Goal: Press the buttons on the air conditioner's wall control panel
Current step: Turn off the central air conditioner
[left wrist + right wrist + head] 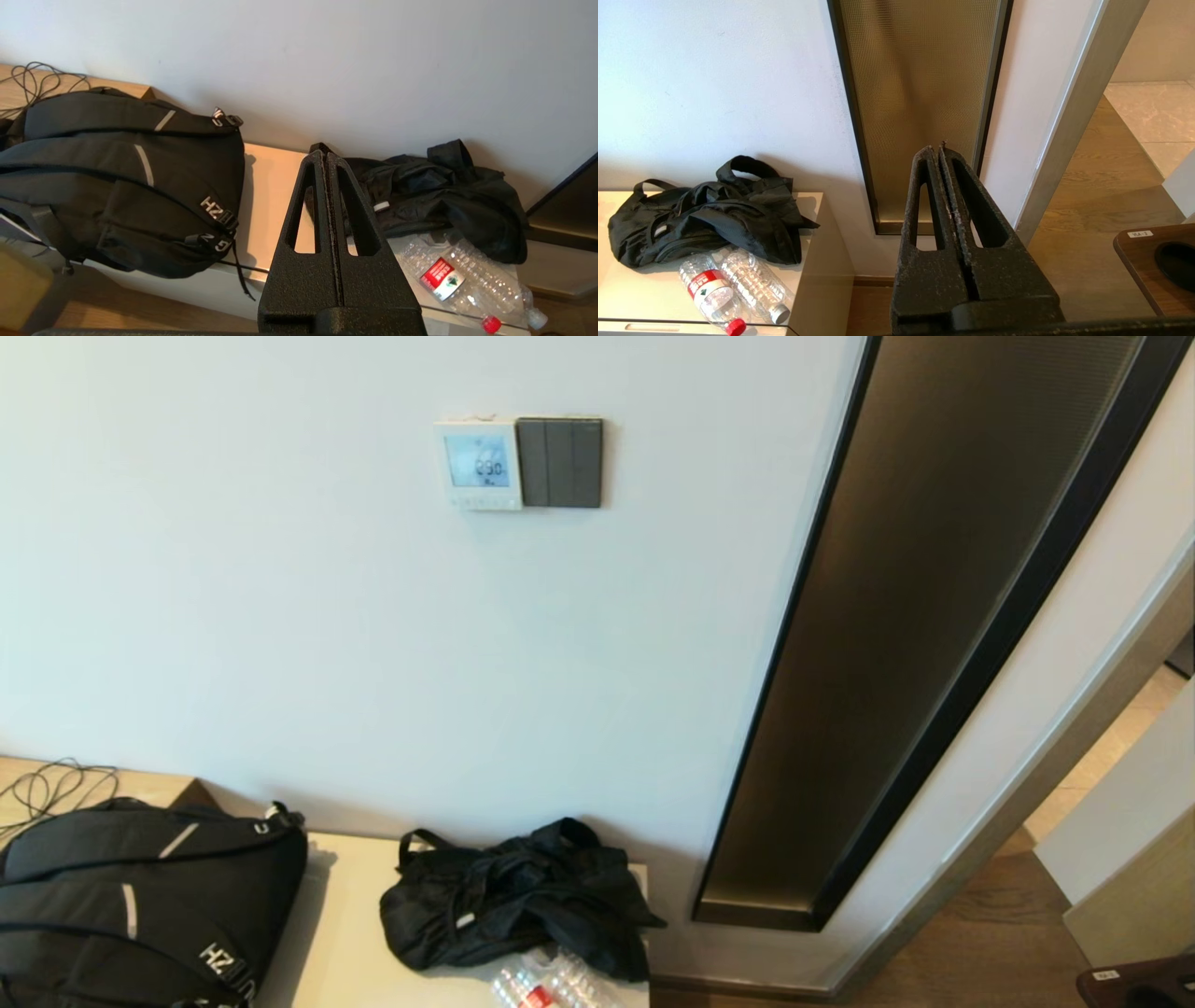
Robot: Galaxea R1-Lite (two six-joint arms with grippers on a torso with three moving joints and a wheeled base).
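The air conditioner's wall control panel (478, 464) is a small white square on the wall, high up in the head view, with a lit light-blue screen showing digits. The buttons (481, 501) form a tiny pale row along its bottom strip. Neither gripper shows in the head view. My left gripper (323, 154) is shut and empty, low down, pointing over the cabinet between the backpack and the dark cloth bag. My right gripper (937, 148) is shut and empty, low down, pointing at the foot of the bronze wall panel. The control panel shows in neither wrist view.
A dark grey three-gang switch plate (560, 462) touches the panel's right side. A tall bronze panel (915, 616) runs down the wall on the right. Below, a low cabinet (345, 933) holds a black backpack (140, 905), a black cloth bag (513, 896) and plastic bottles (551, 989).
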